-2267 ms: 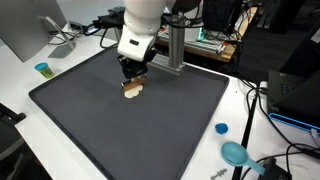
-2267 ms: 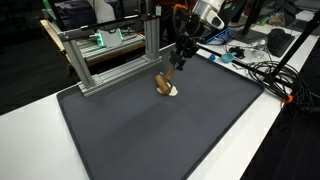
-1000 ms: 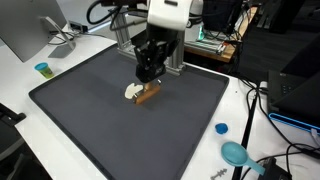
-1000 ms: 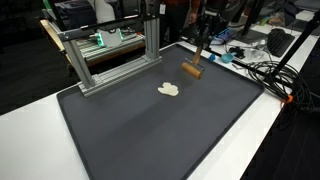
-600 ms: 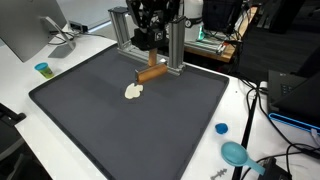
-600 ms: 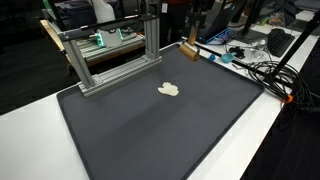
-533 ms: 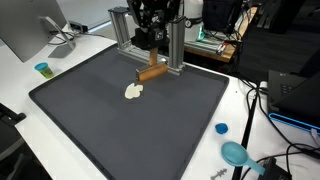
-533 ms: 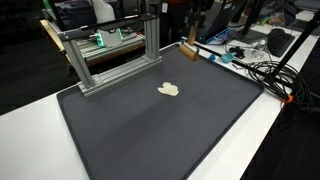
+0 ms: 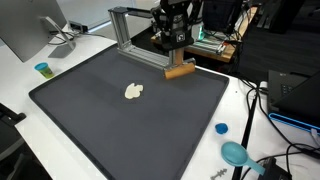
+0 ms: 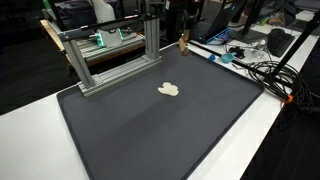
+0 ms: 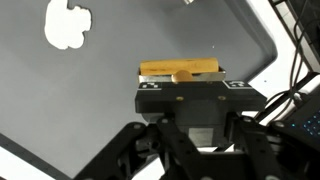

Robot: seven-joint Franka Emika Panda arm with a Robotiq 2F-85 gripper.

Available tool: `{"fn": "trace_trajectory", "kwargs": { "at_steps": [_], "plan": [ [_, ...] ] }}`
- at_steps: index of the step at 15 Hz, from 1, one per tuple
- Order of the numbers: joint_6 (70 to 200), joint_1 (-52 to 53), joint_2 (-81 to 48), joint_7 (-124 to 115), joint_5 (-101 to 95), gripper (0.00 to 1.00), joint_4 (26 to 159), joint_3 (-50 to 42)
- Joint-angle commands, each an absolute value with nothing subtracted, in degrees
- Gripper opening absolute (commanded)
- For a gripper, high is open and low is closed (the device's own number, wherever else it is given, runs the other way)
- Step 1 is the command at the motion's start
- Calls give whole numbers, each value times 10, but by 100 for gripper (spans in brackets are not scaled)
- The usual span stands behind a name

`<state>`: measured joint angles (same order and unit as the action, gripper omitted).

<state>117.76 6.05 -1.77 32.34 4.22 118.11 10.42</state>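
Observation:
My gripper [image 9: 177, 60] is shut on a brown wooden roller [image 9: 180, 71] and holds it in the air over the far edge of the dark mat [image 9: 110, 120], next to the metal frame. In another exterior view the gripper [image 10: 183, 33] and roller [image 10: 183, 43] hang above the mat's back corner. In the wrist view the roller [image 11: 180, 68] lies crosswise at my gripper [image 11: 182, 80]; the fingertips are hidden. A small white blob [image 9: 133, 91] lies on the mat [image 10: 150, 130], apart from the gripper; it also shows in an exterior view [image 10: 169, 89] and in the wrist view [image 11: 68, 25].
An aluminium frame [image 9: 135, 22] stands at the mat's far edge, also in an exterior view [image 10: 100, 60]. A small blue cup [image 9: 42, 69], a blue lid [image 9: 221, 128] and a teal object [image 9: 235, 153] sit on the white table. Cables [image 10: 262, 72] lie beside the mat.
The gripper lifted the wooden roller off the white blob and carried it up and away to the mat's far edge by the frame. The white blob stayed in place.

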Motion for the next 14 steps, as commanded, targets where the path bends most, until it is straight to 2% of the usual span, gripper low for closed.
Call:
{"fn": "trace_trajectory", "kwargs": {
  "at_steps": [1,2,5,6,10,14],
  "plan": [
    [1189,52,123,294,117,22,1315,74],
    [1176,65,40,307,78,47,1236,80],
    [1177,65,102,301,95,47,1295,61],
    [1213,68,80,237,129,22,1286,68],
    [1243,66,130,147,150,22,1317,63],
    [1221,48,214,40,116,22,1348,51]
  ]
}}
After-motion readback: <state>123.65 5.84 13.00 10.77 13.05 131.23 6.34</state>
